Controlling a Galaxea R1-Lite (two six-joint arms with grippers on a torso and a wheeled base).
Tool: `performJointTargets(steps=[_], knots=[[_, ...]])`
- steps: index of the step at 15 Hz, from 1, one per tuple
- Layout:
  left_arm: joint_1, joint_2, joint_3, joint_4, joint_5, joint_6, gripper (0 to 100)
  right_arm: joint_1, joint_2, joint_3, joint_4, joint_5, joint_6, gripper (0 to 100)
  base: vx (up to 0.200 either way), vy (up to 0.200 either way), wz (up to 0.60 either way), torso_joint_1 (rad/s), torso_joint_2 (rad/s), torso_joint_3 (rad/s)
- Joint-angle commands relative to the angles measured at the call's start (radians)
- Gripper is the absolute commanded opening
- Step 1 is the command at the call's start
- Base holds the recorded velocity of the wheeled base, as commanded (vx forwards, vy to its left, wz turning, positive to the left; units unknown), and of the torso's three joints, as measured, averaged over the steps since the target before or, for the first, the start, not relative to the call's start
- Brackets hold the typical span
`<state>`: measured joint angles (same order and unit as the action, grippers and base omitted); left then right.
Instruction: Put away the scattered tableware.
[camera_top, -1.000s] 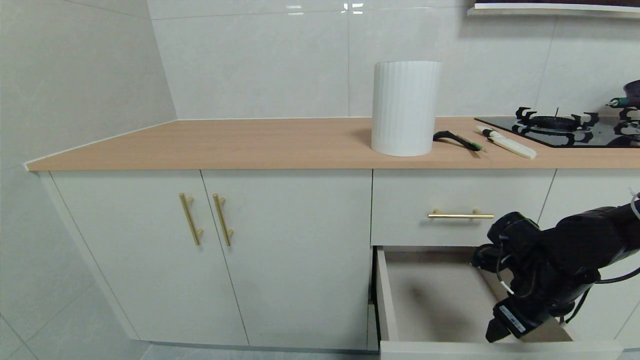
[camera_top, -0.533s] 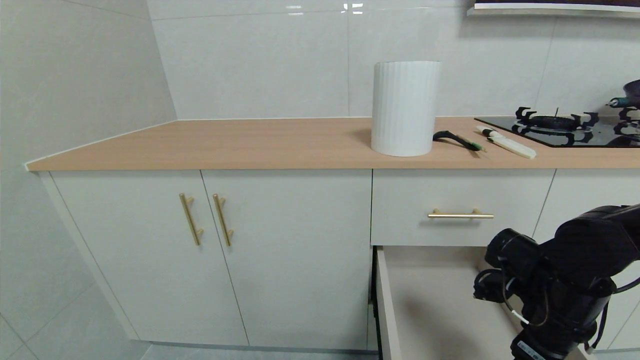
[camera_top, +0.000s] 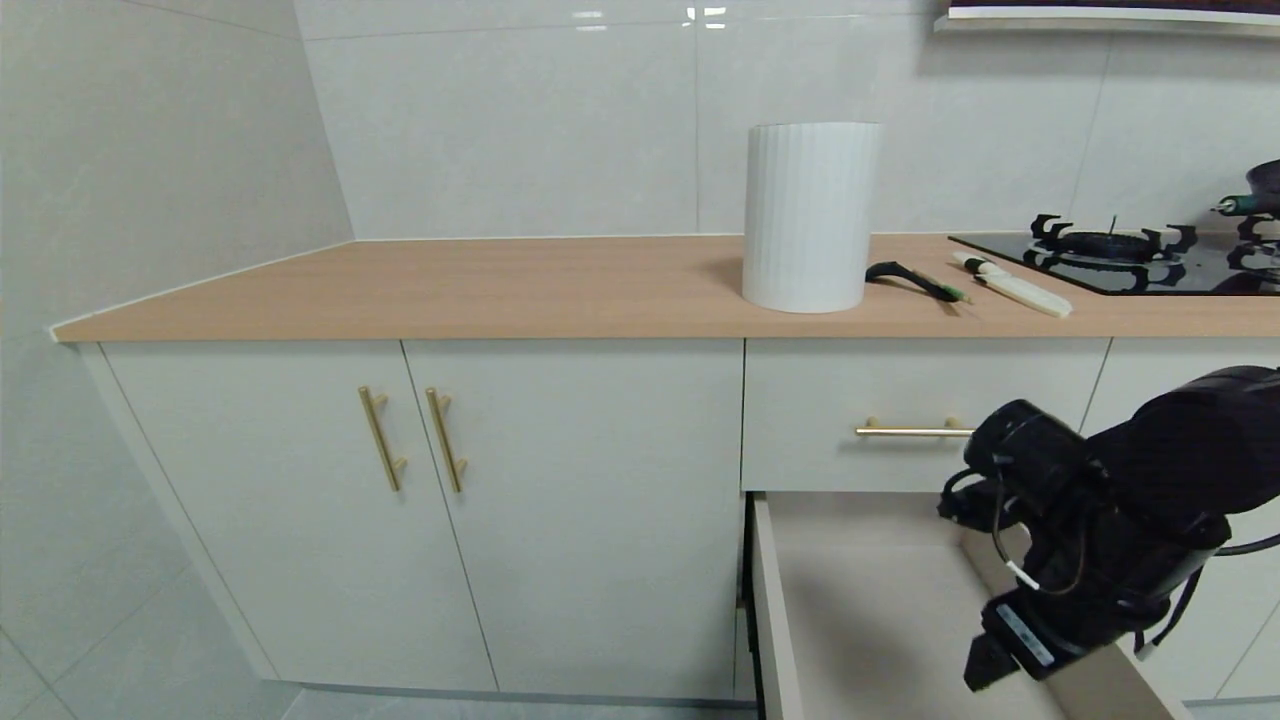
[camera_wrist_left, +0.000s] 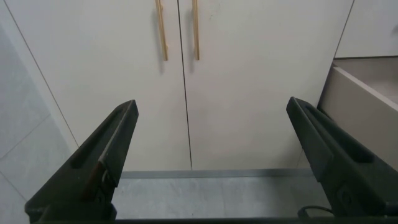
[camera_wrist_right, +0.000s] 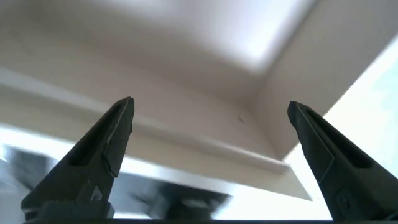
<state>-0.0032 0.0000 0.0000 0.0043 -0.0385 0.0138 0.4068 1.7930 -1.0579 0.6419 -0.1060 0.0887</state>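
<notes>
The canister (camera_top: 810, 215) stands on the countertop (camera_top: 450, 290), towards the front edge. Just right of the canister lies one utensil (camera_top: 910, 280), and right of that, a little farther from the canister, a second utensil (camera_top: 1015, 285) (the two lie apart, not touching). The hob (camera_top: 1130, 260) sits farthest right of the canister. Directly below the canister, under the countertop, is a shut drawer (camera_top: 920, 400); beneath that the open drawer (camera_top: 870, 600) stands pulled out forward. Below and left of the canister is the two-door cabinet (camera_top: 420, 500).
</notes>
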Motion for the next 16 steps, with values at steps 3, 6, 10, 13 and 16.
performJointTargets(steps=[3, 6, 10, 13, 16], knots=[[0.000, 0.000, 0.000, 0.000, 0.000, 0.000, 100, -0.074, -0.164, -0.048, -0.133, 0.005, 0.072, 100, 0.000, 0.000, 0.00, 0.000, 0.00, 0.000], [0.000, 0.000, 0.000, 0.000, 0.000, 0.000, 100, -0.143, -0.204, -0.045, -0.196, 0.000, 0.069, 100, 0.000, 0.000, 0.00, 0.000, 0.00, 0.000], [0.000, 0.000, 0.000, 0.000, 0.000, 0.000, 100, -0.146, -0.215, -0.044, -0.202, -0.009, 0.066, 100, 0.000, 0.000, 0.00, 0.004, -0.02, -0.008], [0.000, 0.000, 0.000, -0.001, 0.000, 0.000, 100, -0.146, -0.219, -0.036, -0.208, -0.011, 0.066, 100, 0.000, 0.000, 0.00, 0.049, -0.23, -0.242], [0.000, 0.000, 0.000, 0.000, 0.000, 0.000, 100, -0.144, -0.219, -0.037, -0.209, -0.011, 0.065, 100, 0.000, 0.000, 0.00, 0.159, -0.50, -0.297]])
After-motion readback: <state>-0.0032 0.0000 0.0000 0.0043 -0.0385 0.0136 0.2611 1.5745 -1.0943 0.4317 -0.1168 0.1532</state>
